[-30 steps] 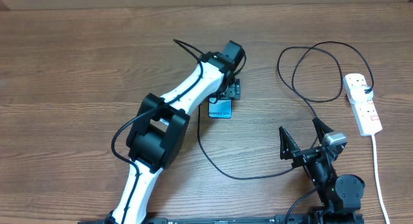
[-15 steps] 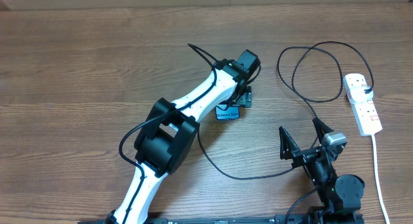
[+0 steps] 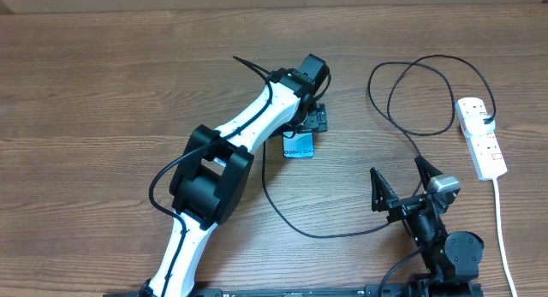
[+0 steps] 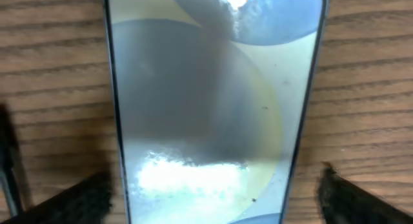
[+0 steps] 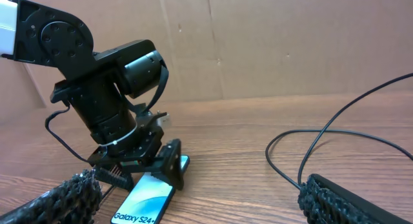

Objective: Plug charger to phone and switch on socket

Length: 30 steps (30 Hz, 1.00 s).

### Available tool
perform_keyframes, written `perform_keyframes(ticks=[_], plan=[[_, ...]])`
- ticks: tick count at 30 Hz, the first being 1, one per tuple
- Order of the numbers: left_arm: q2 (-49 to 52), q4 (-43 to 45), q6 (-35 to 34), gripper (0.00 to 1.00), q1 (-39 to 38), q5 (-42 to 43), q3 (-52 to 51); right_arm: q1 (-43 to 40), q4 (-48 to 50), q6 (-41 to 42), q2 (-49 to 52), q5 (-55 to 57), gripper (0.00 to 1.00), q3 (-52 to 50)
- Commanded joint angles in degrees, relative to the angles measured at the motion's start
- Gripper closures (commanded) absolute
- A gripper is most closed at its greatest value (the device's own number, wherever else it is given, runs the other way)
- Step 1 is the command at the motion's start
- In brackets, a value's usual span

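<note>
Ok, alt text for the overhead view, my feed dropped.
The left end effector hovers open over the phone, covering its far end. The black charger loops across the table to the white socket at right; the right end effector sits open and empty near the front edge.

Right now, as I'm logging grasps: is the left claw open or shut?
Open: the left claw straddles the phone, with bare table showing on both sides between it and the phone's edges.

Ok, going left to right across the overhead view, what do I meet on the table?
phone → right pincer → socket. The charger and left pincer overlap these, so I left them out.
</note>
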Motion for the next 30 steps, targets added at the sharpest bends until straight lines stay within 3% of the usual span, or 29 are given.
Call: perform_keyframes(ticks=[1, 4, 10, 30], plan=[[5.95, 0.13, -0.11, 0.21, 0.63, 3.21, -2.86, 0.35, 0.33, -0.09, -0.46, 0.42, 0.00, -0.59], [5.95, -0.24, -0.11, 0.28, 0.63, 3.28, -2.86, 0.35, 0.33, -0.09, -0.46, 0.42, 0.00, -0.59], [5.95, -0.28, -0.11, 0.23, 0.70, 4.94, -2.82, 0.35, 0.33, -0.09, -0.46, 0.42, 0.00, -0.59], [5.44, -2.86, 3.26, 0.27, 0.74, 1.79, -2.03, 0.35, 0.33, -0.09, -0.46, 0.42, 0.00, -0.59]])
